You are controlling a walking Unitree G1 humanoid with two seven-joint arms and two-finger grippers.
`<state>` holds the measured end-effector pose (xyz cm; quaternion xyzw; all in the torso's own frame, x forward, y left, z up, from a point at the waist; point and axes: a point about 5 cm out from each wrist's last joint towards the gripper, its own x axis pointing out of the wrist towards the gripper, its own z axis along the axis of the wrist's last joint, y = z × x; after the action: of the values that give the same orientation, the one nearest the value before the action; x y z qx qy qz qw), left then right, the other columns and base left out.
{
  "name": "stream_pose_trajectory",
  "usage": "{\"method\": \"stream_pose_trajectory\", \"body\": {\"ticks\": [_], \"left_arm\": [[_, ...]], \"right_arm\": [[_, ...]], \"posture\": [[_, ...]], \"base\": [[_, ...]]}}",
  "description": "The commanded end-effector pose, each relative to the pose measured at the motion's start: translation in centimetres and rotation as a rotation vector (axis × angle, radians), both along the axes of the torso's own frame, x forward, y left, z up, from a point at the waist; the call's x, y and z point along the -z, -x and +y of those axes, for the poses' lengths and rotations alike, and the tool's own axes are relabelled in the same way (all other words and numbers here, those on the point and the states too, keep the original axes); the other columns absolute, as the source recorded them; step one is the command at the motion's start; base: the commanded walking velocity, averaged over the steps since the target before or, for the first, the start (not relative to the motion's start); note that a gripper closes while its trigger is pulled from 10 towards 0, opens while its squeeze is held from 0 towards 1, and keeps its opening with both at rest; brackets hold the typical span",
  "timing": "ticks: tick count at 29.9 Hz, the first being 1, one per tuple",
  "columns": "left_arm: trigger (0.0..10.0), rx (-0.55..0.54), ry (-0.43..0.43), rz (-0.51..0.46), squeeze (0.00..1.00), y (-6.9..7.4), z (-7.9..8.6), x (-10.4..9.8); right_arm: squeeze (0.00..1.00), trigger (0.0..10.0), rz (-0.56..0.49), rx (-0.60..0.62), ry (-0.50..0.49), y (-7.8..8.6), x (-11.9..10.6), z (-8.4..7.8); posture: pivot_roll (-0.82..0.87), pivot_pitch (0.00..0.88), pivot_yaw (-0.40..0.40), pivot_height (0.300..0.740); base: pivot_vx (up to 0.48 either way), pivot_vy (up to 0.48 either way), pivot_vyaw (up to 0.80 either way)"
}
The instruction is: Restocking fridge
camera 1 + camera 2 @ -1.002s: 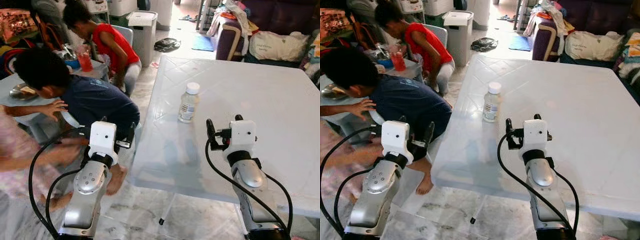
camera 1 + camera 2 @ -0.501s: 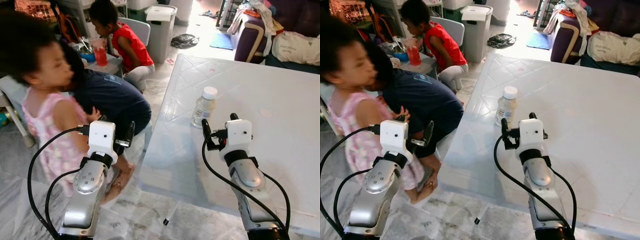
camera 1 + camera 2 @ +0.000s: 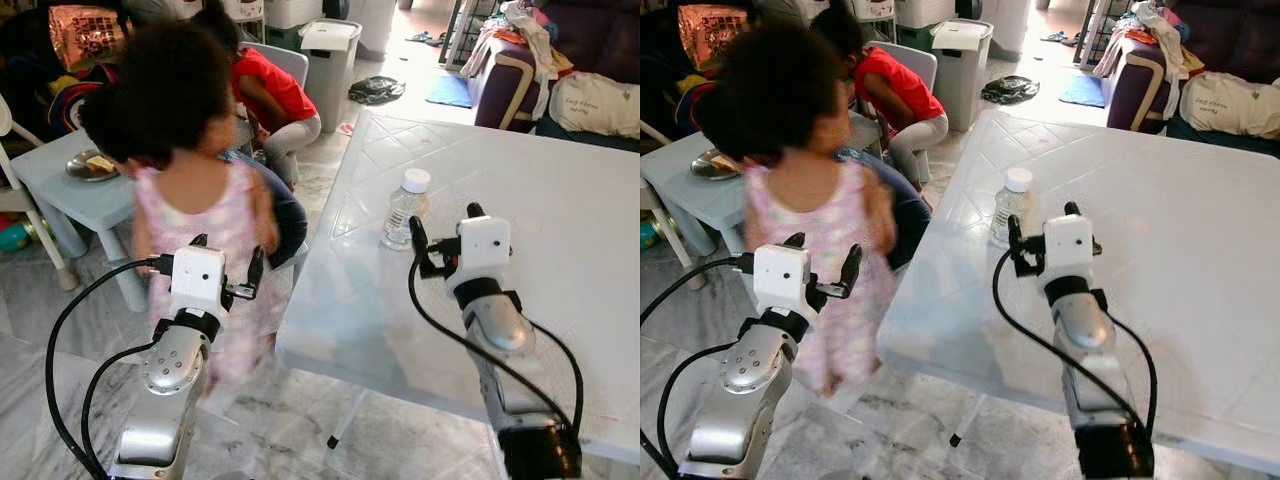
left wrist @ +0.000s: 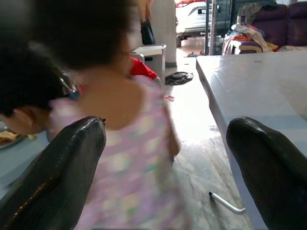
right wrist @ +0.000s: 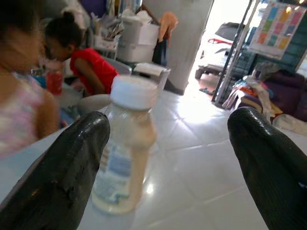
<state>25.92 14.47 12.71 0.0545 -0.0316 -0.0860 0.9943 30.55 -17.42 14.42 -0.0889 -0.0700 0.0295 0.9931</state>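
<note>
A small clear bottle (image 3: 404,210) with a white cap and pale liquid stands upright on the white table (image 3: 570,180), near its left side. My right gripper (image 3: 443,222) hovers over the table just in front of the bottle and slightly to its right. It is open and holds nothing. In the right wrist view the bottle (image 5: 125,148) stands close ahead, nearer one of the black fingers (image 5: 62,177). My left gripper (image 3: 227,255) is open and empty, out past the table's left edge.
A child in a pink dress (image 3: 200,200) stands directly in front of my left gripper, back turned. A child in red (image 3: 280,90) and a person in dark blue crouch behind, by a low blue table (image 3: 70,185). A bin (image 3: 328,55) and sofa (image 3: 540,70) stand farther back.
The child in pink has stepped across to stand in front of my left gripper. My right gripper has moved forward, closer to the bottle. The view has shifted a little.
</note>
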Motion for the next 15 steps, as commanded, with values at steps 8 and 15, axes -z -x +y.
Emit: {"method": "stream_pose_trajectory", "body": {"ticks": [8,15], "left_arm": [[10.0,0.013,-0.027,0.007,0.0,0.6,0.5,-0.4],[10.0,0.005,-0.054,0.02,0.0,1.2,1.3,-0.5]], "right_arm": [[0.0,10.0,-0.059,0.024,0.006,-2.0,-1.5,-0.8],[0.0,10.0,-0.076,0.014,-0.016,-3.2,-2.0,-0.6]], "posture": [[0.07,0.057,-0.011,0.74],[0.1,0.078,0.005,0.74]], "base": [[0.0,0.0,0.0],[0.0,0.0,0.0]]}}
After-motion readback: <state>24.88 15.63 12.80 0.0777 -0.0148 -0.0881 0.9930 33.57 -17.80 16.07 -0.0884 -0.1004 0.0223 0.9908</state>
